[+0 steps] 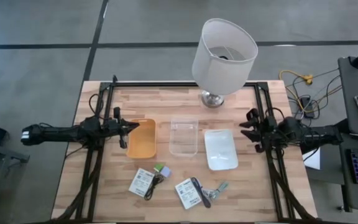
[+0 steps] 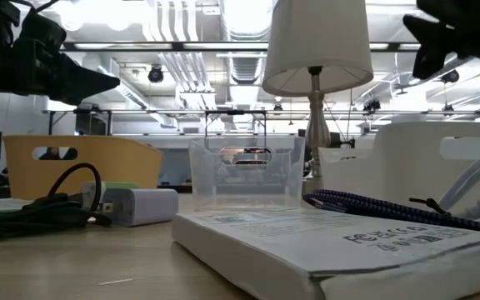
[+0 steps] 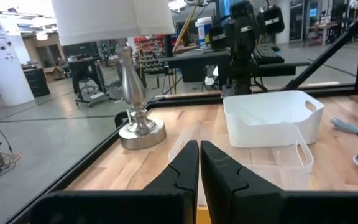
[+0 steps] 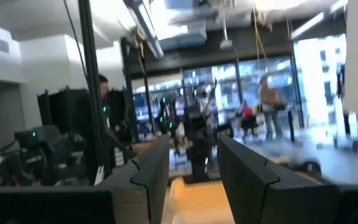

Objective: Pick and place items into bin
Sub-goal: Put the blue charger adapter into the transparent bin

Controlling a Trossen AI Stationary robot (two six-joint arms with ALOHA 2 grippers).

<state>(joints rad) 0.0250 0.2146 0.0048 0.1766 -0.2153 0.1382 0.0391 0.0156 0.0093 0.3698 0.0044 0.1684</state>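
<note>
Along the near edge of the desk (image 1: 104, 99) the items are lying loose and untouched: two flat white printed boxes (image 1: 142, 182) and (image 1: 187, 193), a small green-and-white block (image 1: 162, 169), a thin black cable (image 1: 155, 184), a dark braided cable (image 1: 198, 191) and a grey bundled cable (image 1: 216, 189). Mid-desk three bins are sitting in a row: a matte yellow one (image 1: 143, 138) toward the left edge, a clear glossy plastic one (image 1: 184, 135) in the middle, a smooth white one (image 1: 220, 149) toward the right.

Neither arm is carrying anything. The left hand (image 3: 199, 167) is hovering at the yellow bin's outer side, fingers pressed nearly together. The right hand (image 4: 193, 163) is waiting near the right edge beside the white bin, fingers standing a little apart.

I judge picking is not yet begun; the next move calls for a hand dropping toward the near-edge cluster. The flat boxes look thick enough to pinch by their sides.

A shaded lamp (image 1: 222, 57) is standing at the far edge.
</note>
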